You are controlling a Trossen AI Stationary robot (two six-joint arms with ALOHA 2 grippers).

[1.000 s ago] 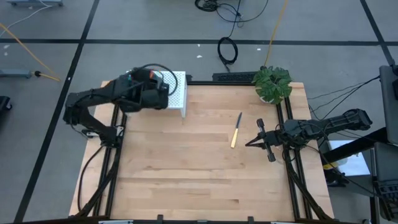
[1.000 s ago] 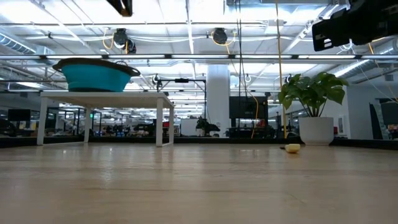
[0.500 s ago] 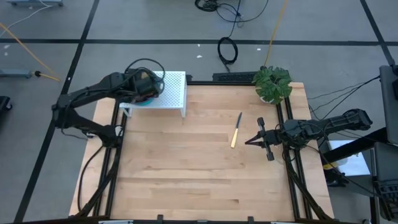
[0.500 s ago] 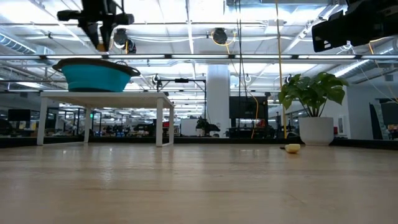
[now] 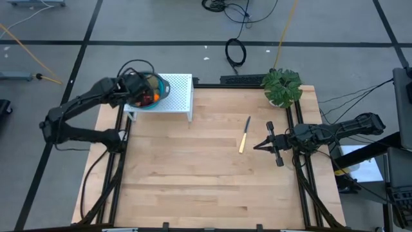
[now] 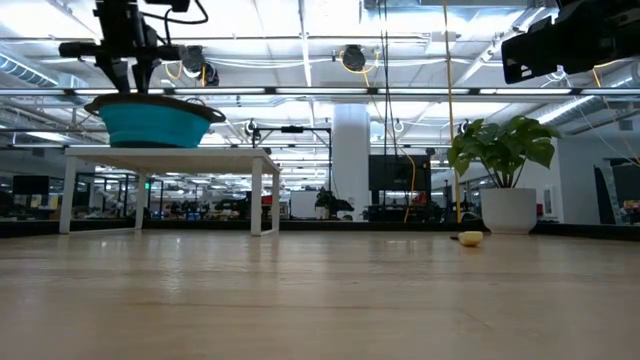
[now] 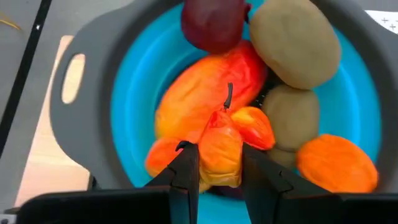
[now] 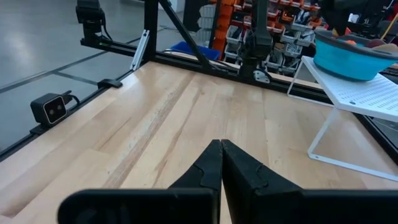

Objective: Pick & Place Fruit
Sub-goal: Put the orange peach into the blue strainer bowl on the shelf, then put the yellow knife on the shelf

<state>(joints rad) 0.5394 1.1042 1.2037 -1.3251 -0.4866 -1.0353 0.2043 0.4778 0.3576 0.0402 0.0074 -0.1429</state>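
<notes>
The desk (image 5: 206, 174) is a light wooden top on a black frame, and around it is a grey floor with cables. At the far left corner stands a small white rack (image 5: 179, 96), and on it sits a blue bowl (image 5: 154, 96) with a grey rim. The fruit (image 7: 249, 106) lies in this bowl: a long red-orange piece (image 7: 199, 93), a dark red ball (image 7: 214, 25), two brown-green ovals (image 7: 295, 43) and some orange pieces (image 7: 339, 165).

The left gripper (image 7: 217, 168) is above the bowl, pointing down into it. Its fingers (image 7: 186, 180) are clenched on a small orange fruit (image 7: 221, 149), one finger on each side of it. This fruit touches the other pieces under it. In the low view the left gripper (image 6: 125, 50) hangs just over the bowl's rim.

The right gripper (image 5: 261, 147) waits near the right edge of the desk, above the wood, with its fingers (image 8: 239, 165) pressed together and grasping nothing.

A yellow-handled knife (image 5: 244, 136) lies flat on the desk, between the rack and the right gripper, nearer to the gripper. A potted plant (image 5: 282, 87) stands at the far right corner, well apart from the bowl.
</notes>
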